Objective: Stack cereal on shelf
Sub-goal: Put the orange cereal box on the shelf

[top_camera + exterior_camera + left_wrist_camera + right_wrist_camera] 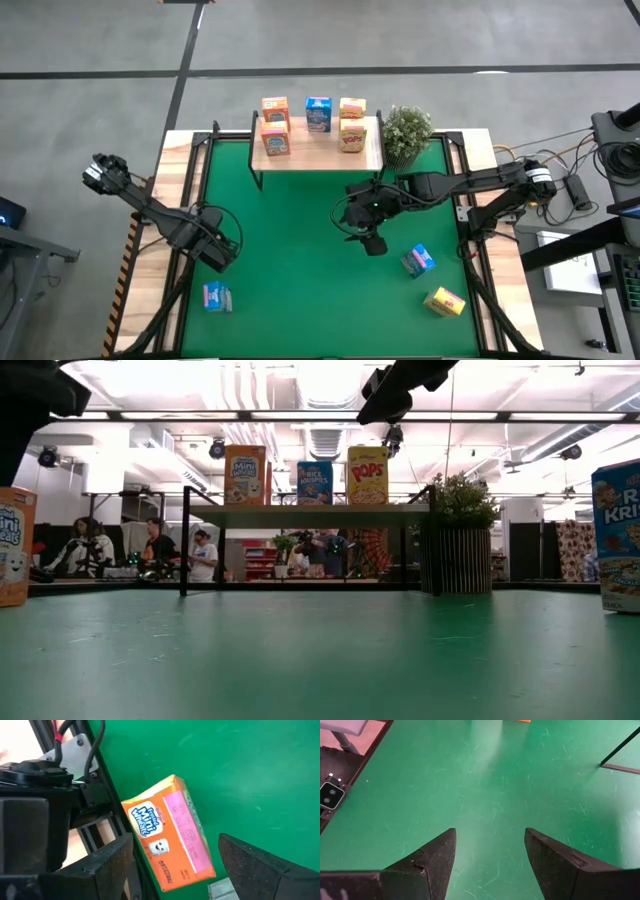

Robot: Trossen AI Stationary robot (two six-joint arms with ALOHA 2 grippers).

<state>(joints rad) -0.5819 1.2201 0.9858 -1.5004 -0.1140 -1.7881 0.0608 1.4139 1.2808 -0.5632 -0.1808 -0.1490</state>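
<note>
The shelf [318, 152] stands at the mat's far edge. Two orange cereal boxes [275, 125], a blue one [318, 115] and two yellow ones [352, 122] stand on it. An orange-pink Mini Wheats box [170, 835] rests on the mat near the left front. My left gripper [175, 840] hovers open above it, one finger to each side and clear of it. Over the mat's middle, my right gripper [490, 834] is open with only bare mat between its fingers. A blue box [418, 260] and a yellow box [444, 301] lie on the mat at the right front.
A potted plant [405, 135] stands at the shelf's right end. Black metal frame bars [190, 200] run along the mat's left and right sides. Bare green mat [290, 280] lies between the two arms. People sit in the room [150, 550] beyond the table.
</note>
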